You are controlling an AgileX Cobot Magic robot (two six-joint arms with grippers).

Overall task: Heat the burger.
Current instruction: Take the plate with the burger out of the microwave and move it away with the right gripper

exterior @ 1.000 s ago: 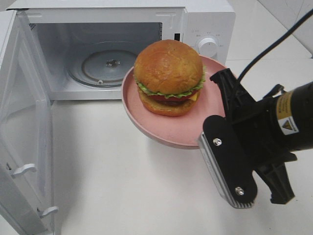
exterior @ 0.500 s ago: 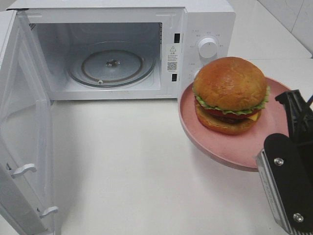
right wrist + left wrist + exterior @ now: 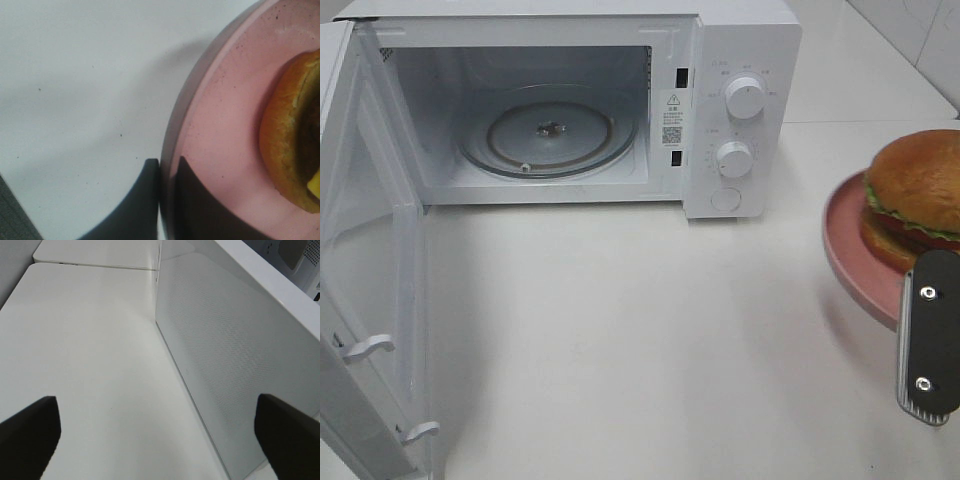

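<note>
The burger (image 3: pixel 918 188), with a golden-brown bun, green lettuce and tomato, sits on a round pink plate (image 3: pixel 848 252) at the far right edge of the exterior view, partly cut off. My right gripper (image 3: pixel 926 300) is shut on the plate's rim and holds it off the table. In the right wrist view the right gripper (image 3: pixel 168 165) pinches the plate (image 3: pixel 225 120) edge, with the burger (image 3: pixel 286 145) beside it. My left gripper (image 3: pixel 157 440) stands open with nothing in it, beside the outer face of the microwave door (image 3: pixel 235 365).
The white microwave (image 3: pixel 740 60) stands at the back with its door (image 3: pixel 360 250) swung wide open to the left. Its glass turntable (image 3: pixel 548 130) is bare. Two knobs (image 3: pixel 745 98) are on its right panel. White table (image 3: pixel 620 330) lies in front.
The right gripper has carried the plate and burger to the right, from in front of the microwave opening to the right edge of the view. The left gripper has not changed.
</note>
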